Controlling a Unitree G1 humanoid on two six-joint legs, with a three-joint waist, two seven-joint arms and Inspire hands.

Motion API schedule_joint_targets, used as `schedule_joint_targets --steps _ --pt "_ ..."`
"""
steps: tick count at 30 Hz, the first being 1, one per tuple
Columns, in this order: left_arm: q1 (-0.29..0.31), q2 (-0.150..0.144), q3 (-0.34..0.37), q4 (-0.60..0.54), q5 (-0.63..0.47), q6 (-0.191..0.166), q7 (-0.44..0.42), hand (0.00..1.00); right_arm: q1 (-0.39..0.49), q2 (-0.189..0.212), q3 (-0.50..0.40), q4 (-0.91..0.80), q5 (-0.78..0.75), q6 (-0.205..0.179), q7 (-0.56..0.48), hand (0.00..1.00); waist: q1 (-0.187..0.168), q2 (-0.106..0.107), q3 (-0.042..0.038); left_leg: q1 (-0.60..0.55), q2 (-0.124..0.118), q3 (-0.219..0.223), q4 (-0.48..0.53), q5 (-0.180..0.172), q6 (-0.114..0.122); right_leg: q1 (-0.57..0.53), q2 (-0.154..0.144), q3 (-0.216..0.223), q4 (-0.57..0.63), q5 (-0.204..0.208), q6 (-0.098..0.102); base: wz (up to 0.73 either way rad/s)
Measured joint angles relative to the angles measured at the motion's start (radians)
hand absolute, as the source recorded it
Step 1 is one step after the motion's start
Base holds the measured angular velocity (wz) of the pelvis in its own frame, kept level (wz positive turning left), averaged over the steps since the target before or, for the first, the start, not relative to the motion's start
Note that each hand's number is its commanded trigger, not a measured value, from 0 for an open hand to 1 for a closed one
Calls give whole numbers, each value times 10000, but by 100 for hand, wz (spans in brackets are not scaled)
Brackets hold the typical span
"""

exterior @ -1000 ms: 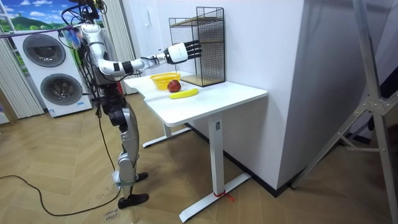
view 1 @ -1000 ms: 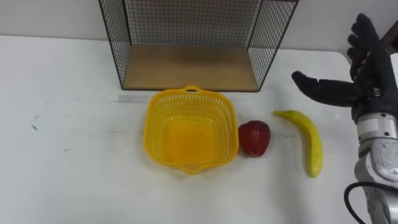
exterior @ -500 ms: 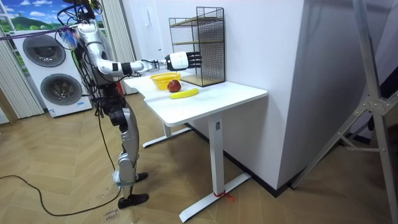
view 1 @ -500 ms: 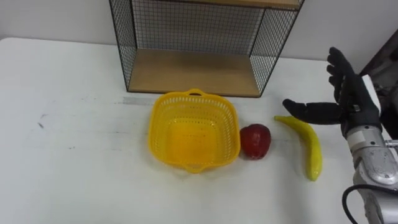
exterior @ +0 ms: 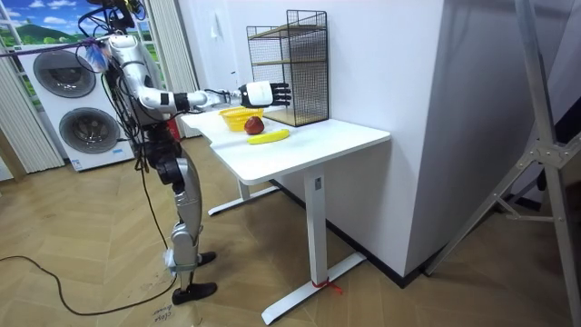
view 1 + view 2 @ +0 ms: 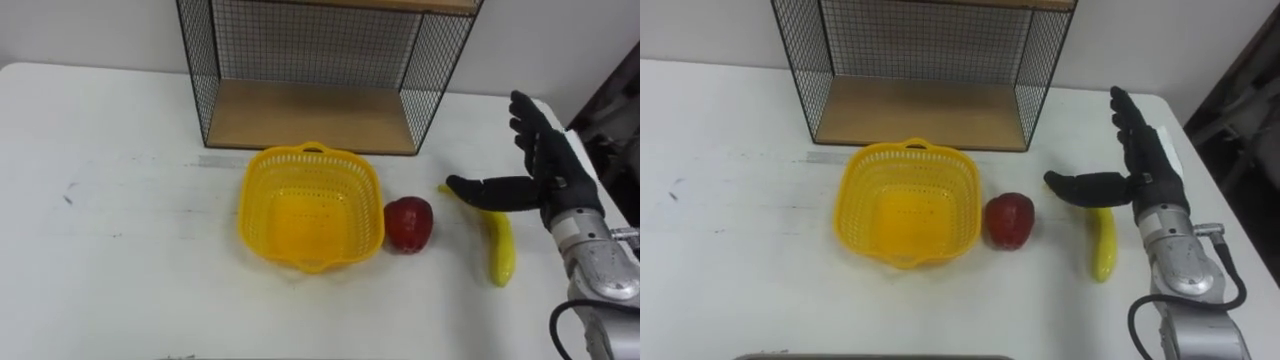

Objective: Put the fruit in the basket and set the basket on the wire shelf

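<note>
An empty yellow basket (image 6: 310,206) (image 6: 906,202) (image 5: 238,115) rests on the white table (image 6: 120,260), in front of the black wire shelf (image 6: 320,70) (image 5: 290,68). A red apple (image 6: 408,222) (image 6: 1009,220) (image 5: 253,125) touches the basket's right side. Right of the apple lies a yellow banana (image 6: 498,245) (image 6: 1102,243) (image 5: 269,136), pointing toward me. My right hand (image 6: 545,170) (image 6: 1140,165) (image 5: 259,93) hovers open above the banana's far end, fingers straight and thumb stretched left over it.
The wire shelf has a wooden floor board (image 6: 310,112) and an open front facing the basket. The table's right edge (image 6: 575,150) runs close to my right hand. In the room view I stand at the table's long front side, with washing machines (image 5: 64,100) behind me.
My right hand has come down and to the left, from high beside the banana to just above its far end. The camera has tilted slightly.
</note>
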Motion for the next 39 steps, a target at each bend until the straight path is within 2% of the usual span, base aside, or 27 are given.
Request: schedule_joint_targets --steps 5,12,23,31,36,39 --pt "-54 26 -20 0 -71 0 -298 0 0 2 540 97 -448 2 277 0 77 72 11 -53 2 -2 71 -2 1 -24 5 16 -2 19 -21 0" --pt "-45 26 -15 6 -73 1 -552 0 1 2 672 94 -477 2 638 0 90 187 -58 -27 -5 22 63 0 2 -3 5 20 0 19 -22 0" --pt "-25 14 -412 20 -81 -25 -686 0 10 3 1022 -673 -477 2 989 0 77 256 -20 -69 4 27 59 0 3 -49 4 36 4 21 -24 0" --pt "-25 15 -424 24 -83 13 -805 0 21 4 1069 -1010 -727 6 1293 0 50 313 -49 -115 -17 -16 58 1 4 -70 4 21 -4 21 -23 0" --pt "-28 15 -437 64 -83 34 -807 0 211 4 1081 -1005 -1087 313 1534 0 57 313 -57 -116 -21 -27 54 2 5 -67 6 21 -4 21 -23 0" --pt "-68 16 -441 252 -84 49 -805 0 281 5 1103 -781 -1274 328 1512 0 55 289 -67 -76 -42 -35 49 2 5 -22 5 7 -5 21 -23 0"
